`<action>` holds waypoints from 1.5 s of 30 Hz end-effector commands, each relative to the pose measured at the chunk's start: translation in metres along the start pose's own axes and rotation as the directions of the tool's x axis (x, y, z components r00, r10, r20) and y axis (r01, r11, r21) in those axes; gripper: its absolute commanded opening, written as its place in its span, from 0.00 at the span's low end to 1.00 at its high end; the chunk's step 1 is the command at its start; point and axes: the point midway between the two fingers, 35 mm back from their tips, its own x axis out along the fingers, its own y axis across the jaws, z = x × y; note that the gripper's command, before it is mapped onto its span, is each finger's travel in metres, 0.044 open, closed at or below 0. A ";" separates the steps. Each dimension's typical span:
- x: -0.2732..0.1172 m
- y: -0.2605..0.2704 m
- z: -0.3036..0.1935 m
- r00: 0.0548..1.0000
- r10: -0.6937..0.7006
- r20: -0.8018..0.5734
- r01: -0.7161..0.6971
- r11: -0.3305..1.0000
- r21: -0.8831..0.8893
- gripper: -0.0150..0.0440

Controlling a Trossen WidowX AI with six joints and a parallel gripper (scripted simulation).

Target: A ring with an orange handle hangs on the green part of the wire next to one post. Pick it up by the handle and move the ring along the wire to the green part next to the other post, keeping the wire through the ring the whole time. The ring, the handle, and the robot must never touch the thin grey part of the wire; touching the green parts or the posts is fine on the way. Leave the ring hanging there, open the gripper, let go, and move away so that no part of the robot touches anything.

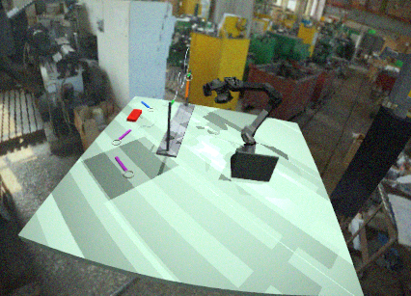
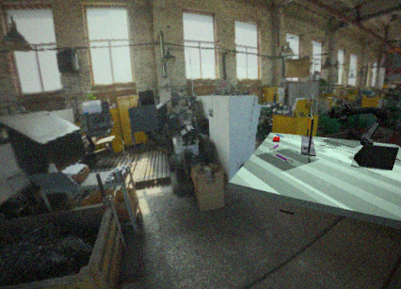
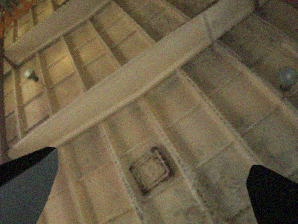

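The orange handle (image 1: 187, 90) (image 2: 312, 122) hangs upright below its ring at the far post, by the green wire part (image 1: 189, 76). The ring itself is small and hard to make out. The near post (image 1: 169, 127) stands dark and upright, with a green wire part (image 1: 173, 102) at its top. The thin grey wire (image 1: 186, 57) bends and rises high between the two green parts. My gripper (image 1: 207, 90) (image 3: 156, 168) is open and empty, raised in the air to the right of the handle in the top view, apart from it. The wrist view shows only both fingers and the background.
The posts stand on a dark base strip (image 1: 165, 152). Left of it on the table (image 1: 193, 228) lie two purple-handled rings (image 1: 121, 164) (image 1: 124, 135), a blue-handled one (image 1: 146, 104) and a red block (image 1: 134, 115). The black arm base (image 1: 254, 167) stands at the right.
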 end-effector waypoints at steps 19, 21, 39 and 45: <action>-0.043 0.074 -0.029 0.961 0.276 -0.018 -0.229 0.760 -0.608 0.53; -0.051 0.083 -0.033 0.952 0.305 -0.025 -0.237 0.682 -0.691 0.53; -0.132 0.162 -0.062 0.824 0.561 -0.080 0.009 -0.154 -0.988 0.53; -0.179 0.187 -0.075 0.747 0.653 -0.122 0.274 -0.471 -0.839 0.53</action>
